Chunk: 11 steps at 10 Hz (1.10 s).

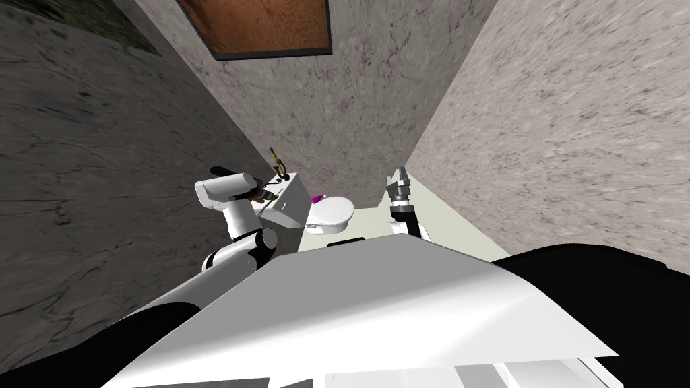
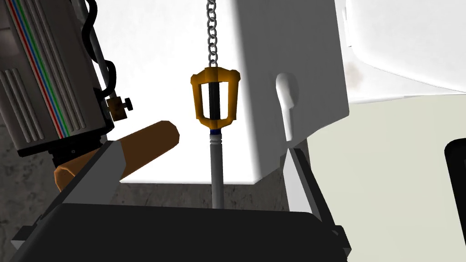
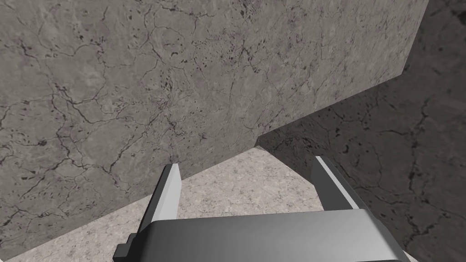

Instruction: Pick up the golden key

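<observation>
In a narrow stone-walled corner, I stand over a white toilet (image 1: pixel 330 212), with my left arm reaching across its tank (image 2: pixel 291 45). My right claw (image 3: pixel 245 163) is raised near the wall, fingers wide apart and empty.

On the tank lid, beside my left claw (image 2: pixel 205 152), there is a grey box (image 2: pixel 41 77) with coloured stripes and an orange-brown cylinder (image 2: pixel 145 143). The cylinder lies just beside one finger.

The golden key (image 2: pixel 216 145) lies on the lid. Its gold guard points away from me and a chain (image 2: pixel 211 32) trails beyond it. The grey shaft runs between my left fingers, past the lid's edge, toward the claw body. The left claw is wide and holds nothing.

Step in hand, as I judge it: alignment complete, grasp not yet made. Next move: close the fingers squarely on the shaft, then lift straight off the lid. Keep clear of the cylinder and allow for the chain dragging
</observation>
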Available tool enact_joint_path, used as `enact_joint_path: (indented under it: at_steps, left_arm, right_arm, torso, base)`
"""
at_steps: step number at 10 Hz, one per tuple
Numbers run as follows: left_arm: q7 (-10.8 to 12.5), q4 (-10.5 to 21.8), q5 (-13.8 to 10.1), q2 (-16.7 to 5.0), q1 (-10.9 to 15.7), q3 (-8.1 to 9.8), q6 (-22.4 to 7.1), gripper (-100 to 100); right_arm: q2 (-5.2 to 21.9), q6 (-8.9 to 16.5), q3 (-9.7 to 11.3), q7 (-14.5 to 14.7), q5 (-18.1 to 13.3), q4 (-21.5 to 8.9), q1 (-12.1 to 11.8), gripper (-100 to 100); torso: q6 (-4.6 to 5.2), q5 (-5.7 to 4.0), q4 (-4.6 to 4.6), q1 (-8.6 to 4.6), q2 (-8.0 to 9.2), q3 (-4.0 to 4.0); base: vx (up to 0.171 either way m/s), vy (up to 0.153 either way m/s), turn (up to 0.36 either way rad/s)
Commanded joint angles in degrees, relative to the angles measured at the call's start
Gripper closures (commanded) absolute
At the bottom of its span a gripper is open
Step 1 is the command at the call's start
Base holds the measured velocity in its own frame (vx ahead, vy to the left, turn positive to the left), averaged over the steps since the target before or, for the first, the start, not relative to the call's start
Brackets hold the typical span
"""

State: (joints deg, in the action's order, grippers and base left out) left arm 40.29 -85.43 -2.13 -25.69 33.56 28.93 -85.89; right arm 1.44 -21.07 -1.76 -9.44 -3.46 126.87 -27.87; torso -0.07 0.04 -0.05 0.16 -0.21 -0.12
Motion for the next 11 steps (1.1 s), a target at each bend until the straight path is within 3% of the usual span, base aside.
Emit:
enact_joint_path:
  at_steps: [1,2,4,5,11]
  left_arm:
    - [1.1,1.4,0.0,-0.5,0.5,-0.09,-2.9,-100]
    - [2.9,3.3,-0.1,-1.2,1.3,-0.27,-4.7,-100]
    - [2.9,3.3,-0.1,-1.2,1.3,-0.27,-6.7,-100]
    - [4.5,5.1,-0.1,-2.0,1.9,-0.49,-8.9,-100]
    - [8.3,9.3,-0.1,-3.9,3.1,-1.16,-17.4,-100]
  right_arm:
    - [0.0,0.0,0.0,0.0,0.0,0.0,0.0,0]
    - [0.0,0.0,0.0,0.0,0.0,0.0,0.0,0]
    - [0.0,0.0,0.0,0.0,0.0,0.0,0.0,0]
    - [0.0,0.0,0.0,0.0,0.0,0.0,0.0,0]
    - [0.0,0.0,0.0,0.0,0.0,0.0,0.0,0]
  torso:
    - [0.00,0.00,0.00,0.00,0.00,0.00]
    - [-0.02,0.01,0.00,0.00,-0.01,-0.01]
    - [-0.02,0.02,-0.02,0.02,-0.04,-0.03]
    - [-0.02,0.00,0.00,-0.05,0.06,0.03]
    - [-0.02,0.01,-0.01,0.00,0.02,0.00]
  base:
    - [0.059,0.031,-0.034]
    - [0.074,0.042,-0.046]
    - [0.049,0.022,-0.010]
    - [0.054,0.023,-0.027]
    - [0.053,0.035,-0.024]
